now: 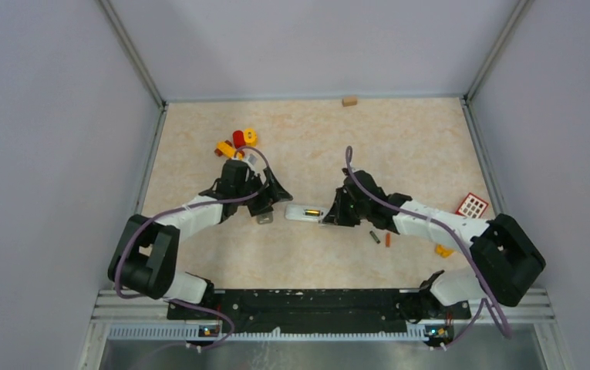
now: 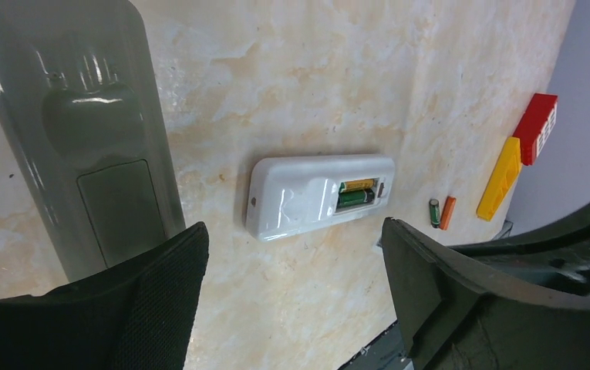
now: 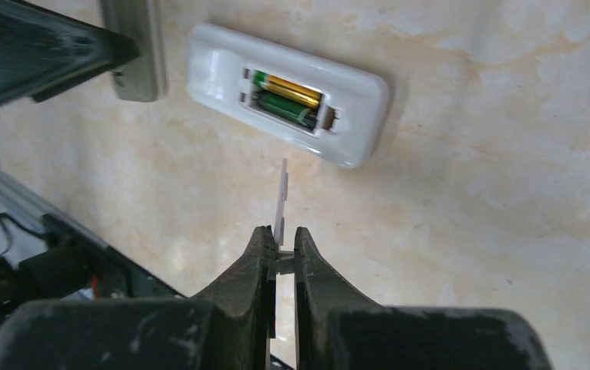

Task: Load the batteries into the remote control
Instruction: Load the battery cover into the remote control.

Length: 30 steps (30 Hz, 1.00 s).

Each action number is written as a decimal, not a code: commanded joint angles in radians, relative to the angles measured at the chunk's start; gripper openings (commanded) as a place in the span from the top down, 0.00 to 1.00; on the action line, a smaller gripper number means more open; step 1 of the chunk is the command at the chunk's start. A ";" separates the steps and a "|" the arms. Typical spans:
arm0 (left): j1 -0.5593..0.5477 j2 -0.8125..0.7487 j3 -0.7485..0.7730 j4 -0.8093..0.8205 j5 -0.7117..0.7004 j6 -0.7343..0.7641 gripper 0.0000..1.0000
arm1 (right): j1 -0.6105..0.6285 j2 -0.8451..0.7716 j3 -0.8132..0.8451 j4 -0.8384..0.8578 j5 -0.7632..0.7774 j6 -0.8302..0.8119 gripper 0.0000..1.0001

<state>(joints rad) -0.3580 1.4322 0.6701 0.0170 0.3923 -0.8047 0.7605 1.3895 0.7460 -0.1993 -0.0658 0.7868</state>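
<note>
End effector (image 3: 280,248) on cover (image 3: 282,193); white battery-filled remote (image 3: 357,100)

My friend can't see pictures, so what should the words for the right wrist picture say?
The right gripper pinches a thin white plate, probably the battery lid, edge-on near a white remote lying on the table. The remote's open slot holds two batteries, one gold and one green.

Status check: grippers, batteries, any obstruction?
Left gripper open, empty. Right gripper shut on thin white battery cover, short of white remote. Two batteries seated inside it. Two loose batteries and grey remote nearby, not blocking.
</note>
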 commanded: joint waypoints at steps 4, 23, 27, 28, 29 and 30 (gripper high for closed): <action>0.001 0.041 0.016 0.049 -0.024 0.080 0.18 | -0.146 -0.085 -0.045 0.309 -0.325 0.089 1.00; -0.029 0.169 0.074 0.031 0.045 0.155 0.48 | -0.201 0.224 0.089 0.330 -0.499 0.055 1.00; -0.029 0.175 0.074 0.037 0.025 0.150 0.52 | -0.201 0.247 0.077 0.348 -0.484 0.081 1.00; -0.030 0.177 0.075 0.037 0.022 0.151 0.52 | -0.202 0.253 0.075 0.347 -0.479 0.085 1.00; -0.030 0.180 0.076 0.037 0.022 0.151 0.52 | -0.202 0.258 0.074 0.352 -0.480 0.087 1.00; -0.030 0.185 0.077 0.038 0.024 0.151 0.53 | -0.202 0.261 0.070 0.362 -0.480 0.091 1.00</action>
<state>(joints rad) -0.3866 1.6024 0.7181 0.0311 0.4206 -0.6762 0.5663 1.6318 0.8001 0.1066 -0.5468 0.8612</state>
